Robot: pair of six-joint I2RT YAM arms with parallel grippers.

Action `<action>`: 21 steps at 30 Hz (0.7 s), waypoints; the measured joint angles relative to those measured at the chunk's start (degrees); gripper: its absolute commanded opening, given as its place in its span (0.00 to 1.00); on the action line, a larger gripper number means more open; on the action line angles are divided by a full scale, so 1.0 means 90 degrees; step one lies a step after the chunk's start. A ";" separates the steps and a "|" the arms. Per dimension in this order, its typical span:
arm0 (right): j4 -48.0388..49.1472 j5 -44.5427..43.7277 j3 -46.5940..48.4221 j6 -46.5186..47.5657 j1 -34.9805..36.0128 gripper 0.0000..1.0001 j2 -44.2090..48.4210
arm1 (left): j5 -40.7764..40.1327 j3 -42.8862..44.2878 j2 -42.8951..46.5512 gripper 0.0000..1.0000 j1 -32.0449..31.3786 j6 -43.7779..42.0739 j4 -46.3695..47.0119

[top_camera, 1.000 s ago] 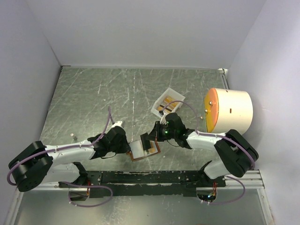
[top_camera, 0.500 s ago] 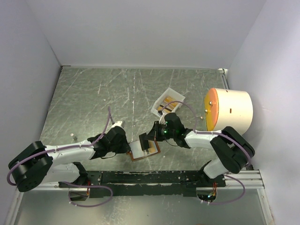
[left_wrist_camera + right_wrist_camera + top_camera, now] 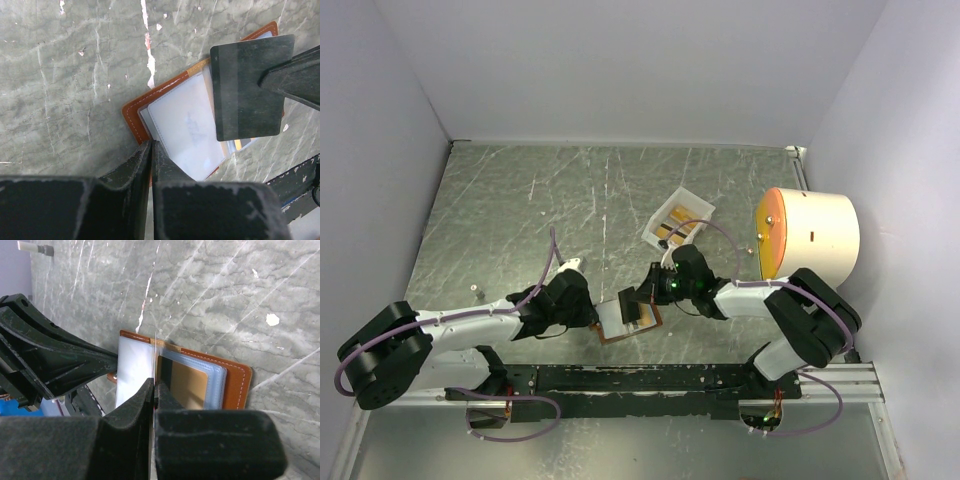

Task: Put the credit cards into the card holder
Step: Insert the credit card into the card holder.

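Since the earlier frame the right arm's elbow has drifted slightly left; the rest holds.

Top view: card holder (image 3: 628, 319) lies open on the worktop (image 3: 520, 210) at lower centre, between both arms. Spare credit cards (image 3: 677, 223) sit in the white tray (image 3: 660, 217), upper right of it.

Left wrist view: left fingers (image 3: 150, 150) nearly closed, pinching the holder's lower-left edge. A dark card (image 3: 247, 87) hangs over the clear pockets at upper right.

Right wrist view: right fingers (image 3: 153, 387) pressed together, pinching that card edge-on (image 3: 154, 347) over the open holder (image 3: 235, 385).

Step looks like insertion. Next: line up the card edge with a pocket mouth and slide in while the left side pins the holder.
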State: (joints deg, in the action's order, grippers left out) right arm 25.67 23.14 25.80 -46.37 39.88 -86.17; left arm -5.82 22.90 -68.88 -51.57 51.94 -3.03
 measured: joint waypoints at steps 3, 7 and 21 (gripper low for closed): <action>-0.0002 -0.0063 -0.0012 0.0044 0.0000 0.00 0.0002 | 0.0000 0.0000 0.0000 0.16 0.0000 0.0000 0.0000; -0.0007 -0.0080 0.0000 0.0090 0.0000 0.00 0.0005 | 0.0000 0.0000 0.0002 0.16 0.0000 0.0000 0.0000; 0.0012 -0.0267 0.0197 0.0240 0.0000 0.00 -0.0017 | 0.0002 -0.0007 0.0002 0.16 0.0000 -0.0002 0.0015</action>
State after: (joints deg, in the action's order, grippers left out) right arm 25.78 20.73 27.57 -44.21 39.88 -86.32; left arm -5.80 22.83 -68.86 -51.57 51.92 -2.90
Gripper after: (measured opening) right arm 0.007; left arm 0.161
